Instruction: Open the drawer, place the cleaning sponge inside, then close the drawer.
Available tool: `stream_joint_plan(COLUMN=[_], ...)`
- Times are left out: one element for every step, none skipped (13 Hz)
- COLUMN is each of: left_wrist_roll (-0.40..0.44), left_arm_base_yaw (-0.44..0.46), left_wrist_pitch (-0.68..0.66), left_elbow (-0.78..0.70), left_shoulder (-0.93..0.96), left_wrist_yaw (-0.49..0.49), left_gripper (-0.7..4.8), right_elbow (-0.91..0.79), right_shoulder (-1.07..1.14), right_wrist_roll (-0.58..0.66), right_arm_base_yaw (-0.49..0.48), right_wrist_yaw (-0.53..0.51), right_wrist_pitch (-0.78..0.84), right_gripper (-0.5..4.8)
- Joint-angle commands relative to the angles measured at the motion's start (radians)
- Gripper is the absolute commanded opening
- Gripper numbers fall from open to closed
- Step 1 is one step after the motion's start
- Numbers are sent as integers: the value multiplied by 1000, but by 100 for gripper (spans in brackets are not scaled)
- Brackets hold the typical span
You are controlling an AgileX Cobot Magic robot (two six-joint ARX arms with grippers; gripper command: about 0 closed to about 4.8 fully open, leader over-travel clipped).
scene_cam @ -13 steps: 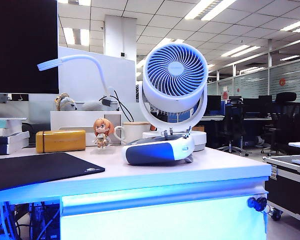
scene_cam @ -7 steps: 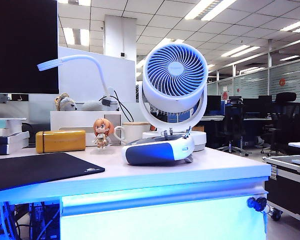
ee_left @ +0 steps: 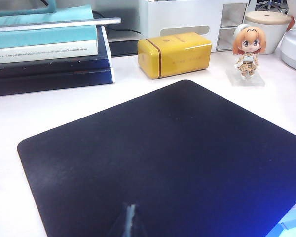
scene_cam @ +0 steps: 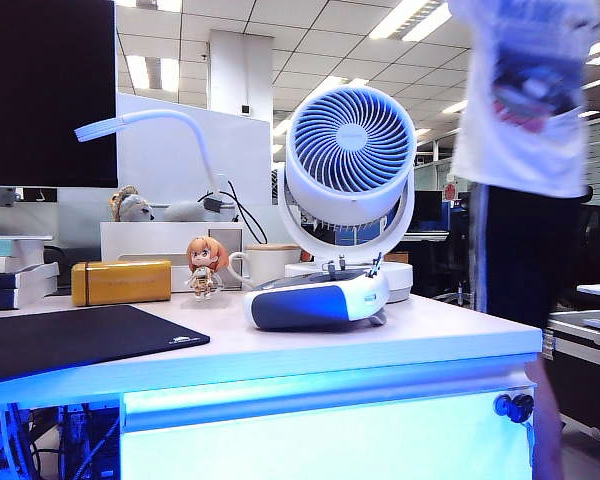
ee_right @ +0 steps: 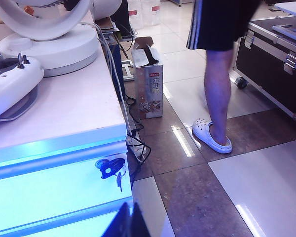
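White-shirted person newly beside closed drawer; both tools pressed together

Fan behind white-navy gadget; figurine betw yellow box & mug; person at right.

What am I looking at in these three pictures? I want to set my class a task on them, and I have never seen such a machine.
A two-armed robot faces an office desk. One camera looks across the desk; one sits on each wrist. On top are a black mat, a yellow box, a figurine, a white-and-navy gadget and a fan. Below is the closed drawer with its lock. No sponge is visible. The left gripper hangs over the mat; the right gripper, beside the lock, has its jaws shut. Both hold nothing. A person stands beside the desk.
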Motion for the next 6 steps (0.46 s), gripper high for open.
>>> stream_joint_plan(left_wrist_roll=[8,8,8,8,8,8], left_arm_base_yaw=[-1,-1,-1,-1,-1,-1], left_wrist_pitch=[-19,-19,-19,-19,-19,-19], left_elbow=[-4,-4,-4,-4,-4,-4], left_shoulder=[-2,-2,-2,-2,-2,-2], left_wrist_yaw=[-3,-3,-3,-3,-3,-3], left_gripper=[-4,-4,-4,-4,-4,-4], right_elbow=[-9,-9,-9,-9,-9,-9], right_shoulder=[-1,-1,-1,-1,-1,-1], right_wrist_roll=[0,0,0,0,0,0], right_arm_base_yaw=[1,1,1,2,2,2], right_wrist_yaw=[5,40,54,48,45,45], right_wrist_pitch=[9,10,11,10,10,10], right_gripper=[13,13,13,13,13,13])
